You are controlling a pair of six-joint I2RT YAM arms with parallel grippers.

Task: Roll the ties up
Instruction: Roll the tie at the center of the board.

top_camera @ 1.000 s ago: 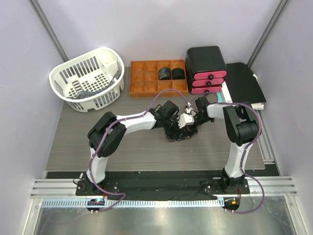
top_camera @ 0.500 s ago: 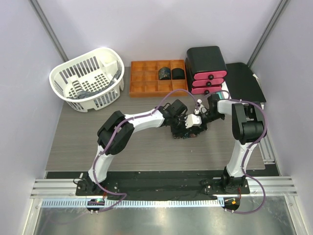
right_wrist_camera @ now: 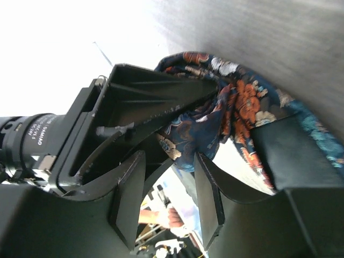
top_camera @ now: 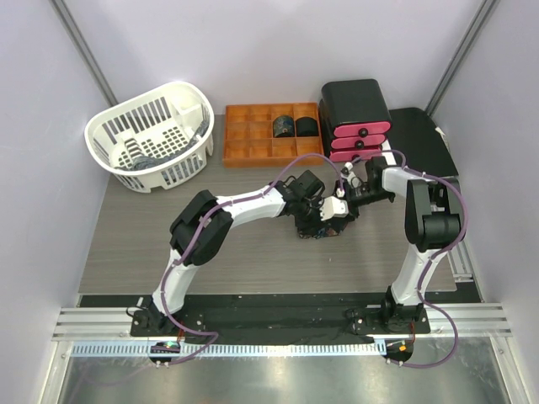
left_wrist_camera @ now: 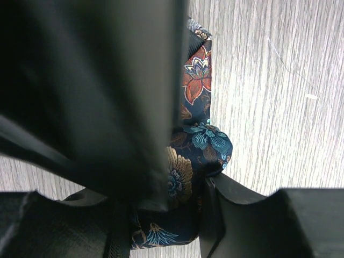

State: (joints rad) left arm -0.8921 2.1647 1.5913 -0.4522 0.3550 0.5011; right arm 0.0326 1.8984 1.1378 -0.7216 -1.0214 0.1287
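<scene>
- Tie (left_wrist_camera: 196, 140): dark navy cloth printed with red, blue and orange flowers. It is bunched, not laid flat, and is located over the middle of the counter (top_camera: 135, 244), in front of the tray and between the two grippers. It is held by the left gripper. Contact with the counter cannot be told.
- Left gripper (left_wrist_camera: 161, 212): closed partway on the tie, with the cloth pinched between its fingers. A fold of the print is seen bulging out above the grip.
- Right gripper (right_wrist_camera: 167, 183): jaws parted, with nothing seen between them. It is placed just beside the tie, on its right, with the fingers pointed toward the left gripper. The tie is seen beyond the fingertips and along one side. Contact with the cloth cannot be told.
- Rolled ties (top_camera: 284, 126): two small dark cylinders, stored side by side in adjoining compartments toward the far right corner of the tray.
- Tray (top_camera: 244, 135): orange and divided into compartments, set at the far edge of the counter between the basket and the drawers.
- Basket (top_camera: 181, 97): white and slatted, at the far left. A dark item is noted inside, its kind not to be told.
- Drawers (top_camera: 354, 101): a black unit with three pink fronts, at the far right, just beside the tray.
</scene>
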